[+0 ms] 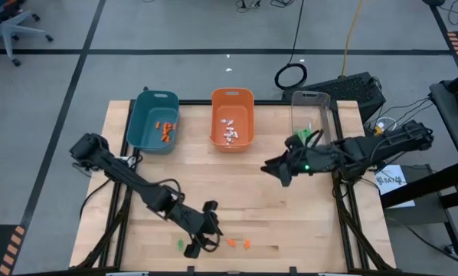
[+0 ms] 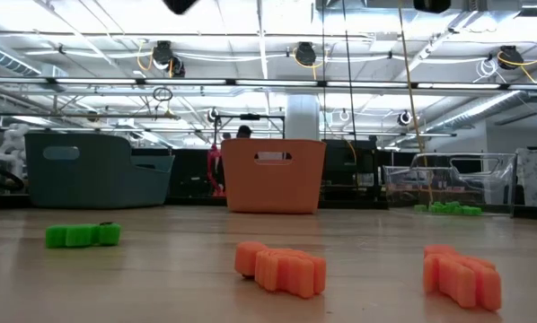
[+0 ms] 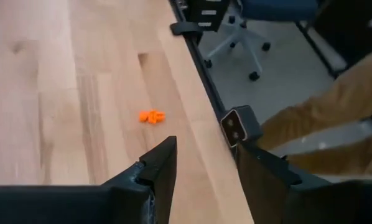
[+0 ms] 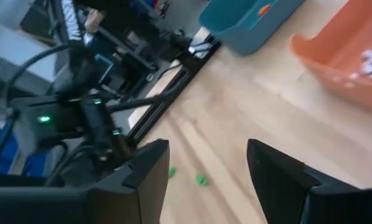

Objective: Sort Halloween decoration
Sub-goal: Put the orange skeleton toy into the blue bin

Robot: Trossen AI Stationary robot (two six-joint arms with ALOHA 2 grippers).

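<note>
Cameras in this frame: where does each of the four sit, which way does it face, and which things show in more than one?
High view: overhead, looking straight down; both arms, left pincer, right pincer.
Low view: tabletop height, looking level at the orange bin; no arm is clearly visible.
Left wrist view: over open fingers, toward the table edge.
Right wrist view: over open fingers, toward the bins and the left arm.
Shared: orange bin and orange trinket.
</note>
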